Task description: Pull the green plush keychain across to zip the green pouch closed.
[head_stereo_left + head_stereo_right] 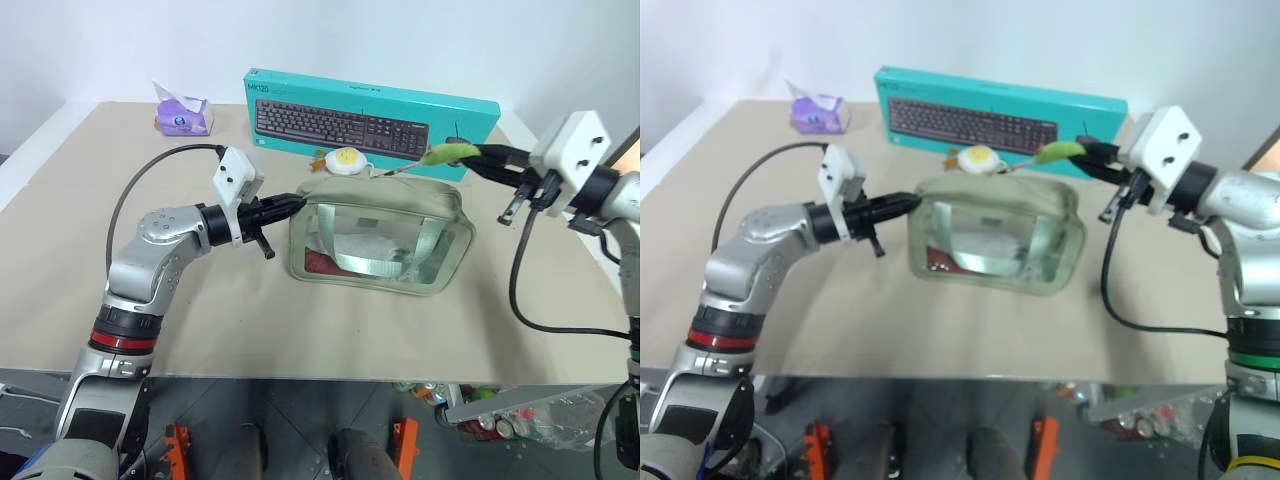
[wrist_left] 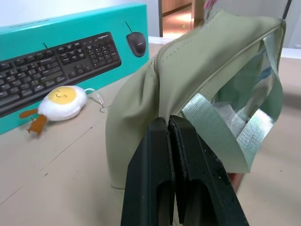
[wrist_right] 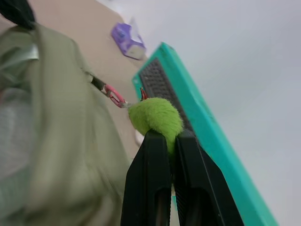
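The green pouch (image 1: 380,235) is sitting near the middle of the beige counter (image 1: 90,160), its clear window side facing the robot and a pale fabric strap looping across that window. The left pincer (image 1: 297,201) is reaching in level from the robot's left and is pinching the fabric at the pouch's left upper end, its two black fingers (image 2: 164,179) pressed together on the sage cloth. On the other side, the right pincer (image 1: 478,152) is hovering just above and beyond the pouch's right end, its fingers (image 3: 157,183) clamping the green plush keychain (image 1: 449,153), which is being held off the counter (a thin cord with a reddish clasp is running taut from it down to the top of the pouch). The zipper line along the pouch top is looking closed over most of its length, though I cannot tell exactly where the slider is sitting. Behind the pouch a teal keyboard box (image 1: 370,110) is standing on its long edge, and a white-and-yellow fried-egg plush charm (image 1: 345,159) is lying between the box and the pouch. A purple tissue pack (image 1: 182,115) is resting well apart at the far left of the counter.
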Motion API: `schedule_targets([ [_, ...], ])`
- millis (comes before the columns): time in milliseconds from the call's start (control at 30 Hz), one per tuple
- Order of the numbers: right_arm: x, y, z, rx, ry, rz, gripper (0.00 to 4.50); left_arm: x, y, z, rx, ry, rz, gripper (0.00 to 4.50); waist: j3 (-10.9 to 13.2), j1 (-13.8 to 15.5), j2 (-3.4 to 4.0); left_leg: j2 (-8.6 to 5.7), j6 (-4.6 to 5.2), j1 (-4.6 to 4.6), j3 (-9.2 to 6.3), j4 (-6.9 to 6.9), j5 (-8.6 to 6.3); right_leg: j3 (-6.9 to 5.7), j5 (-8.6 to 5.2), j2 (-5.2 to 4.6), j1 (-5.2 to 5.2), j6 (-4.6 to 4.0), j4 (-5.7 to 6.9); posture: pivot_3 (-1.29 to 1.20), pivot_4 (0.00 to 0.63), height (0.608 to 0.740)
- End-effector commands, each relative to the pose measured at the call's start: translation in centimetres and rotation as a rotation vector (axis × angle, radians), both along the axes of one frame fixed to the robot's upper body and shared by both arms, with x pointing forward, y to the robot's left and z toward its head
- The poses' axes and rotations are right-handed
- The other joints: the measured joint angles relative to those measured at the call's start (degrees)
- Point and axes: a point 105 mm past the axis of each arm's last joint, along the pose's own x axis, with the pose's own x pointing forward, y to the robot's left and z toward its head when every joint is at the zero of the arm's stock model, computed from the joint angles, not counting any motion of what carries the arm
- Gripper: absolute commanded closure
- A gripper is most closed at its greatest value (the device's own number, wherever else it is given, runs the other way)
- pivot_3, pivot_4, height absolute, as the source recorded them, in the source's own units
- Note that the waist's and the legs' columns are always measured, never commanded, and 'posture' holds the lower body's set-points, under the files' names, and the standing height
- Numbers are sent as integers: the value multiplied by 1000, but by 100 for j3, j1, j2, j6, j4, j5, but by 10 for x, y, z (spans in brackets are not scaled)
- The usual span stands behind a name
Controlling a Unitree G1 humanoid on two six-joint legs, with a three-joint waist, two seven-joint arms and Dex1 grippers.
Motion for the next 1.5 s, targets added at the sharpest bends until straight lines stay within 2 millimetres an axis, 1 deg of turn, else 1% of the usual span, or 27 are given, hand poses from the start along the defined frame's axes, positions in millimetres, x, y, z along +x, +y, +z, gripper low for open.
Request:
schedule_targets([
  [33, -6, -11, 19, 5, -73, -39, 4500, 0, 6, 4, 2, -14, 22, 4404, -1, -1, 2, 1, 0, 0, 0, 0, 0, 0, 1, 1, 0, -1, 1, 0, 150, 740],
  [133, -5, -14, 18, 3, -72, -54, 4500, 0, 5, 5, 1, -16, 18, 4404, -2, -2, 3, 0, -2, 1, 0, 1, 2, 0, 2, 1, 0, -2, 3, 0, 150, 740],
  [200, -5, -21, 18, 2, -75, -81, 4500, -1, 3, 6, -3, -17, 13, 4404, -2, -2, 3, 0, -2, 1, 1, 2, 2, 1, 2, 1, 1, -1, 3, 0, 150, 740],
  [300, -5, -41, 20, 9, -86, -159, 4500, -2, 1, 8, -8, -17, 8, 4404, -2, 5, 3, -2, -3, 0, 1, 2, 2, 0, 2, -1, 1, 1, 2, 0, 150, 740],
  [367, -6, -65, 20, 34, -94, -256, 4500, -3, 0, 8, -11, -16, 7, 4404, -2, 8, 4, -4, -2, -1, 2, 1, 2, 2, 1, -4, 1, 2, 2, 0, 150, 740],
  [400, -6, -72, 19, 39, -96, -284, 4500, -3, 0, 8, -11, -16, 8, 4404, -2, 9, 4, -4, -2, -1, 1, 2, 2, 0, 1, -5, 3, 3, 2, 0, 150, 740],
  [500, -10, -97, 11, 70, -93, -399, 4500, -3, 0, 10, -14, -18, 10, 4404, -3, 5, 5, -5, -2, 0, 3, 1, 2, 2, 1, -5, 3, 3, 1, 0, 150, 740],
  [600, -14, -110, 1, 95, -76, -495, 4500, -5, -1, 11, -18, -18, 10, 4404, -7, 4, 13, -5, -3, 2, 3, 2, 3, 4, 2, -4, 3, 3, 3, 0, 150, 740],
  [667, -15, -115, -14, 131, -38, -568, 4500, -6, -4, 11, -25, -17, 7, 4404, -9, 4, 17, -5, -5, 4, 3, 3, 4, 4, 2, -4, 4, 4, 5, 0, 150, 740],
  [700, -16, -115, -19, 144, -23, -588, 4500, -7, -5, 11, -29, -16, 7, 4404, -10, 4, 18, -5, -6, 3, 2, 2, 6, 4, 3, -4, 3, 5, 6, 0, 150, 740],
  [733, -17, -110, -32, 156, 12, -602, 4500, -7, -7, 11, -35, -15, 5, 4404, -10, 4, 18, -3, -6, 4, -1, 3, 6, 3, 3, -3, 5, 5, 6, 0, 150, 740],
  [767, -18, -102, -49, 177, 61, -615, 4500, -8, -8, 11, -42, -14, 8, 4404, -10, 5, 17, -4, -8, 4, -1, 2, 7, 3, 3, -2, 4, 5, 6, 0, 150, 740],
  [833, -20, -79, -91, 213, 172, -621, 4500, -9, -12, 9, -54, -8, 7, 4404, -14, -3, 11, 0, -10, 4, -10, 2, 8, -1, -1, 3, 7, 12, 7, 0, 150, 740],
  [867, -21, -64, -102, 212, 192, -584, 4500, -11, -14, 8, -63, -3, 4, 4404, -15, -5, 15, 4, -10, 5, -14, 5, 8, -2, -6, 8, 9, 20, 7, 0, 150, 740],
  [900, -20, -53, -106, 221, 193, -558, 4500, -11, -16, 7, -67, 2, 2, 4404, -16, -21, 19, 2, -13, 5, -14, 1, 10, -2, -6, 7, 8, 21, 8, 0, 150, 740],
  [967, -16, -42, -104, 252, 186, -539, 4500, -12, -17, 6, -64, 3, -1, 4404, -14, -57, 47, 2, -16, 7, -9, 3, 12, 5, -7, 8, 4, 28, 11, 0, 150, 740],
  [1100, -4, -31, -99, 242, 167, -509, 4500, -11, -18, 13, -106, -13, -12, 4404, -13, -126, 47, -6, -1, 20, 4, 5, 29, 23, 17, 7, 10, 51, 8, 0, 150, 740],
  [1233, 1, -30, -92, 232, 134, -500, 4500, -8, -16, 19, -113, -42, -52, 4404, -11, -132, 45, -7, 7, 38, 1, 3, 35, 22, 22, 11, 26, 46, 8, 0, 150, 740],
  [1367, 4, -32, -88, 206, 117, -499, 4500, 9, -10, 31, -136, -120, -7, 4404, -11, -137, 45, -7, 7, 36, 3, -1, 35, 24, 20, 12, 23, 45, 7, 0, 150, 740],
  [1433, 3, -34, -88, 194, 110, -503, 4500, 13, -9, 36, -176, -97, -8, 4404, -11, -136, 45, -7, 8, 34, 4, -3, 34, 24, 17, 11, 21, 47, 6, 0, 150, 740],
  [1467, 2, -36, -88, 190, 106, -506, 4500, 15, -9, 36, -180, -89, -10, 4163, -11, -136, 45, -8, 8, 31, 4, -5, 33, 24, 15, 11, 20, 49, 4, 0, 150, 740],
  [1500, 1, -37, -89, 187, 106, -506, 4500, 15, -9, 34, -180, -73, -15, 3832, -11, -137, 45, -9, 9, 28, 4, -6, 32, 25, 13, 10, 16, 51, 4, 0, 150, 740],
])
